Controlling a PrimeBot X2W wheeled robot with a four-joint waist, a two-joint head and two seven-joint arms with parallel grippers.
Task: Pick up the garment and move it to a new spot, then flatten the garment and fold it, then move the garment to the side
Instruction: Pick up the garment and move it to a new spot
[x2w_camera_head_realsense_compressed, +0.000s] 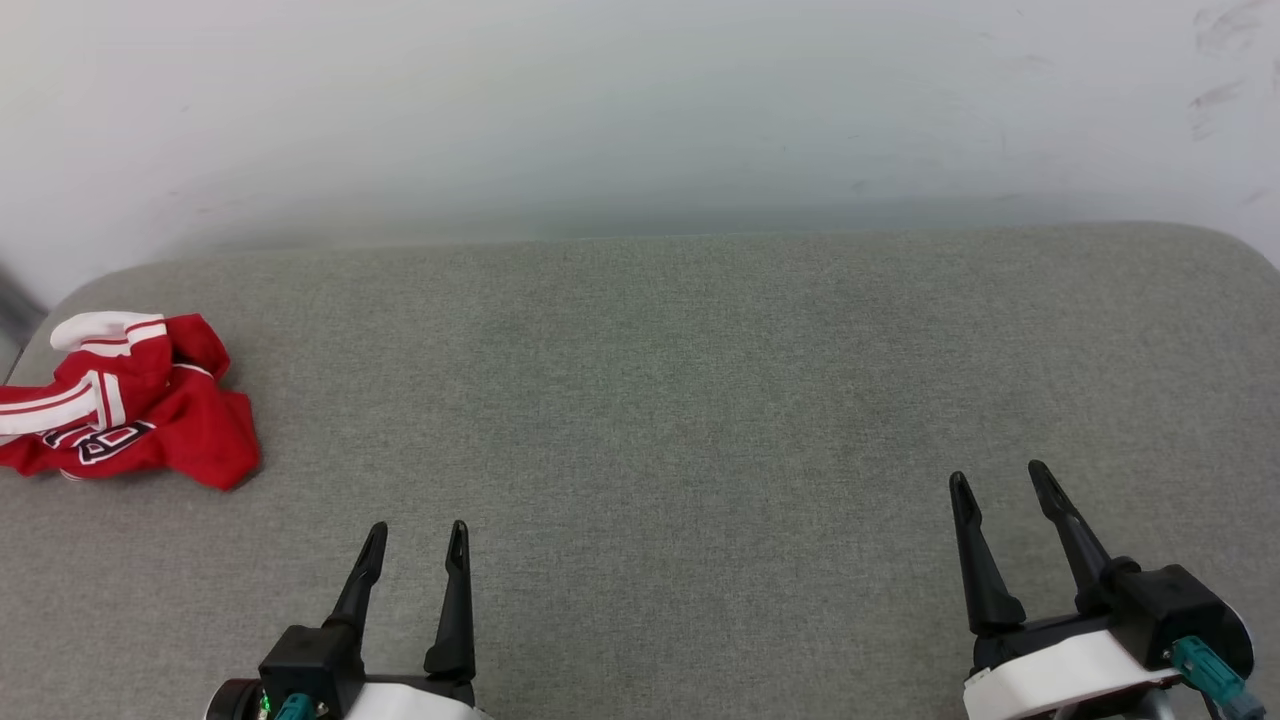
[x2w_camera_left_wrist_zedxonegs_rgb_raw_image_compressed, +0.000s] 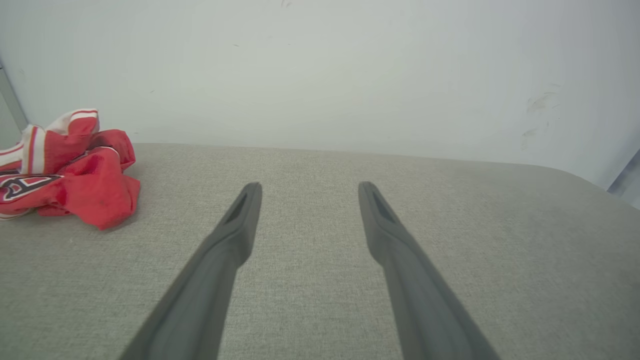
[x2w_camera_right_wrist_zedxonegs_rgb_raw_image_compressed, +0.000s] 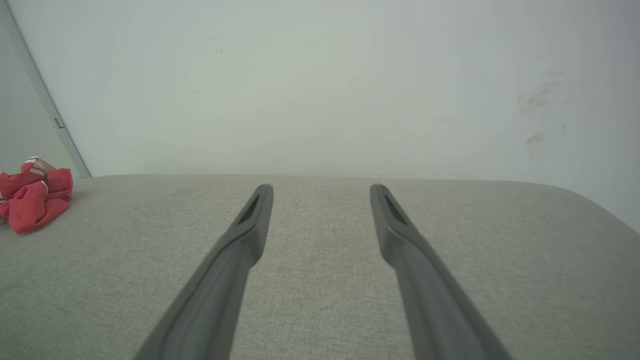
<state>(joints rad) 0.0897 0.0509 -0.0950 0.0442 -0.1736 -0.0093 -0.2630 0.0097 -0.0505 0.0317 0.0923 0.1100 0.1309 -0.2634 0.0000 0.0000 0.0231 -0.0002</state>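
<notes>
Left hand (x2w_camera_head_realsense_compressed: 418, 527) and right hand (x2w_camera_head_realsense_compressed: 999, 472) hover at the frame's bottom, fingers apart and empty, as I ready the pickup; the garment (x2w_camera_head_realsense_compressed: 150, 410) lies crumpled at middle left, near the desk's (x2w_camera_head_realsense_compressed: 650, 400) edge.

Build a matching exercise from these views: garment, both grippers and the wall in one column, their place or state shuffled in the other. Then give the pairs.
Column one:
1. garment
2. left gripper
3. right gripper
4. wall

Column two:
A. open, lower right of the head view
B. crumpled, far left on the grey surface
C. pale, scuffed, behind the surface
D. open, lower left of the head view

Pairs: 1-B, 2-D, 3-A, 4-C
</notes>
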